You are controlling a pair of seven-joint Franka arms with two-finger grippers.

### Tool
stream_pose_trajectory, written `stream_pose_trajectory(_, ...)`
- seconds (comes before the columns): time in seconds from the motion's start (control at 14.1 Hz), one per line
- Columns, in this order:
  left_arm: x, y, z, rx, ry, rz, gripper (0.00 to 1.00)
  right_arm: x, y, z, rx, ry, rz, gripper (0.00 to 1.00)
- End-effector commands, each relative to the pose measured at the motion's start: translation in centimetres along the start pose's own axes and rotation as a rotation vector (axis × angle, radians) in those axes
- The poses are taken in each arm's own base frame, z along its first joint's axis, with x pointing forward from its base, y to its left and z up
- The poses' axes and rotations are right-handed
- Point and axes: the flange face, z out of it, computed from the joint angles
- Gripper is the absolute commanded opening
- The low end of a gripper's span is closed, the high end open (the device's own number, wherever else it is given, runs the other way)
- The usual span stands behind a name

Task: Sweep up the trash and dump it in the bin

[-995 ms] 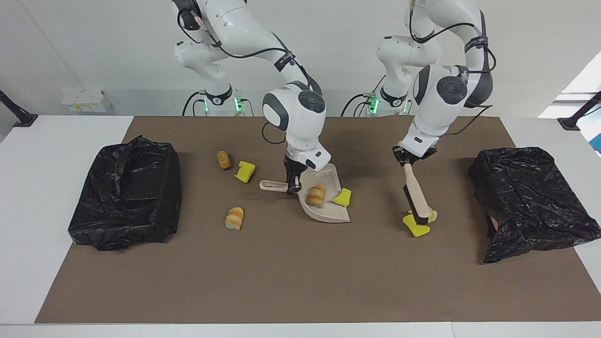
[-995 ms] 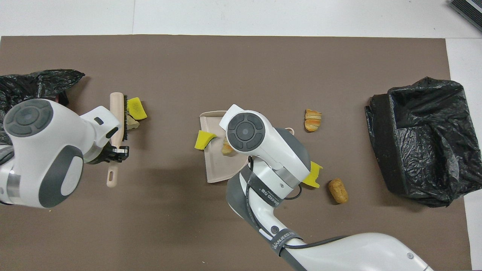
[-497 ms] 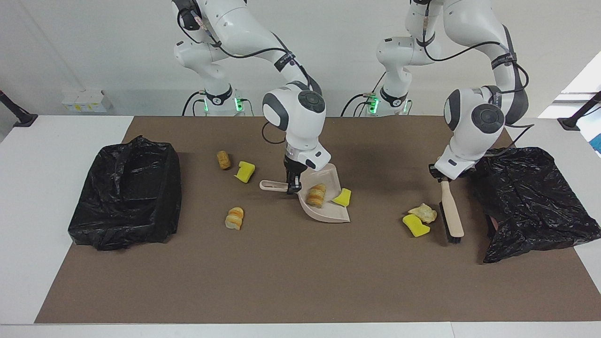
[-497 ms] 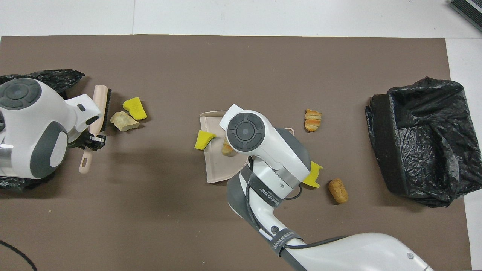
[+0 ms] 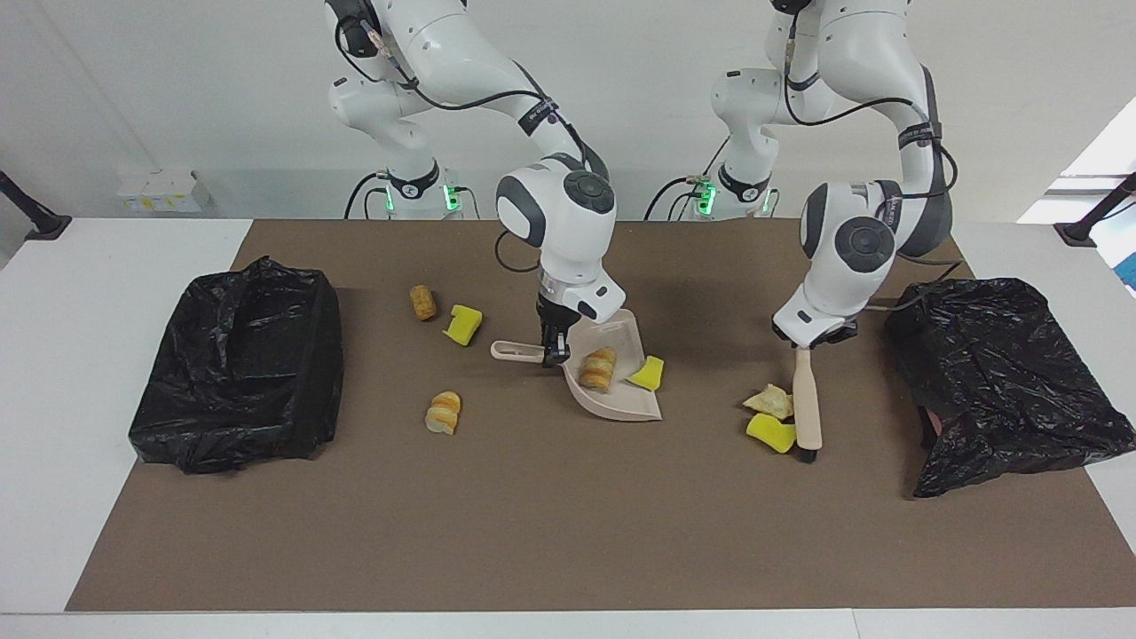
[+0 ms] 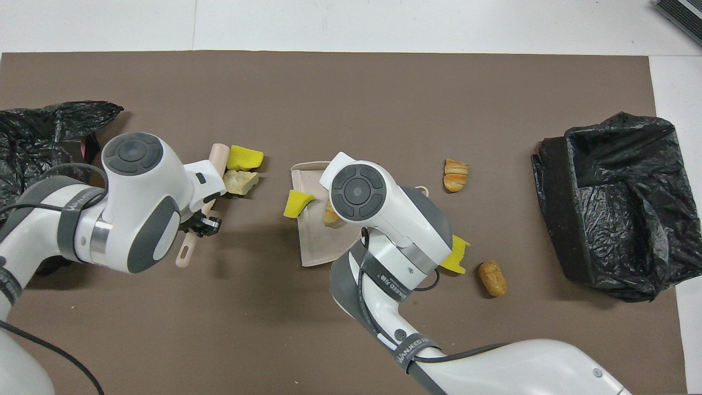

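Now, both arms are at work on the mat.
Left gripper [image 5: 803,342] clamps the brush [image 5: 806,404] against two scraps [image 5: 770,418]; right gripper [image 5: 552,348] grips the dustpan [image 5: 621,401], which holds one scrap [image 5: 597,368].

A: We call this a robotics lab, not a home or kitchen.

B: Agreed. We see two white Franka arms, the right arm [image 5: 568,213] and the left arm [image 5: 852,240], bolted at one end of the white surface [image 5: 80,293], with green status lights at their bases and black cables looped along the links.

A: We also log the bare white wall [image 5: 177,80], and a plain brown mat [image 5: 568,515] laid over the surface as a work area.

B: Black clamp stands [image 5: 31,217] sit at the surface corners, like camera mounts. Two bins lined with black bags, one [image 5: 240,364] at each end, look staged.

A: We tag it lab.
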Motion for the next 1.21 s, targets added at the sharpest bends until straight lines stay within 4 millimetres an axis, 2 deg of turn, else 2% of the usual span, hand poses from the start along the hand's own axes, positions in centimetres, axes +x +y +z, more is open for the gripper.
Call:
stream_pose_trajectory(0.0, -2.4, 5.0, -0.1, -0.031, -0.001, 0.055, 0.00, -0.4, 0.3, -0.2, -0.007, 0.009, 0.010, 0.00)
stream_pose_trajectory(0.28, -4.9, 14.0, -0.7, -0.066, 0.017, 0.066, 0.00, -0.4, 0.3, -0.3, -0.008, 0.009, 0.010, 0.00)
stream_pose_trajectory(0.5, -5.4, 18.1, -1.5, -0.167, 0.046, -0.031, 0.00, -0.5, 0.4, -0.3, -0.009, 0.008, 0.012, 0.00)
stream_pose_trajectory(0.71, -4.9, 17.1, -1.5, -0.188, 0.039, -0.082, 0.00, -0.4, 0.3, -0.2, -0.006, 0.008, 0.011, 0.00)
stream_pose_trajectory(0.78, -4.6, 15.7, -1.4, -0.192, 0.032, -0.107, 0.00, -0.4, 0.3, -0.2, -0.005, 0.008, 0.011, 0.00)
stream_pose_trajectory(0.85, -3.9, 13.4, -1.1, -0.199, 0.024, -0.150, 0.00, -0.6, 0.4, -0.3, -0.007, 0.009, 0.014, 0.00)
stream_pose_trajectory(1.14, -3.0, 6.3, -0.2, -0.220, -0.017, -0.279, 0.00, -2.3, 1.3, -0.4, -0.012, 0.012, 0.041, 0.00)
